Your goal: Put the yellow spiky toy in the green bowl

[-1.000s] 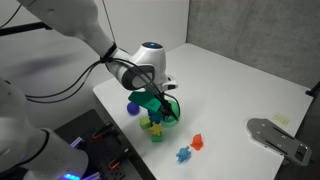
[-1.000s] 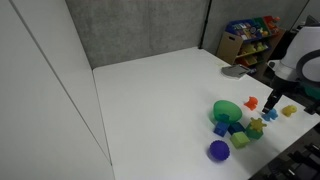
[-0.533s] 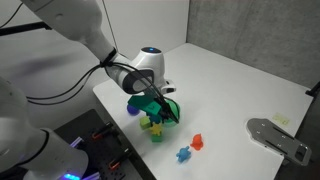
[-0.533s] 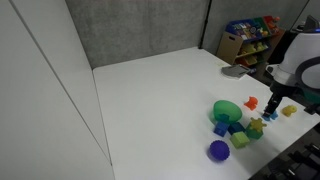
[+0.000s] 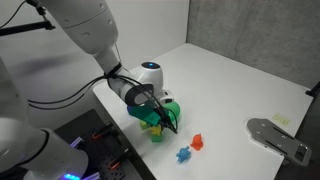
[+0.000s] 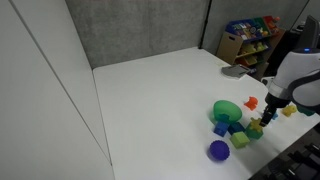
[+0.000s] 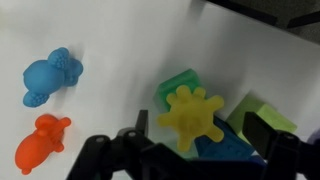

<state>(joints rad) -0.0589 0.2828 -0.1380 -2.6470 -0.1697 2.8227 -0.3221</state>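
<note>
The yellow spiky toy [image 7: 195, 113] lies on top of a small green piece [image 7: 178, 84] and a blue block [image 7: 228, 150], in a cluster of toys. My gripper [image 7: 198, 124] is open, low over the cluster, with one finger on each side of the toy. In both exterior views the gripper [image 5: 160, 121] [image 6: 262, 121] hangs just beside the green bowl [image 5: 173, 106] [image 6: 226, 108]. The toy shows as a small yellow spot [image 6: 256, 128] under the gripper. The arm hides part of the bowl in an exterior view.
A yellow-green cube [image 7: 263, 111] [image 6: 242, 141] sits right beside the toy. A blue toy [image 7: 50, 75] and an orange toy [image 7: 40, 143] lie apart on the white table. A purple ball [image 6: 218, 150] sits near the table edge. A grey metal piece [image 5: 278, 136] lies further off.
My gripper has come down over the toy cluster. The toys and the bowl have not moved.
</note>
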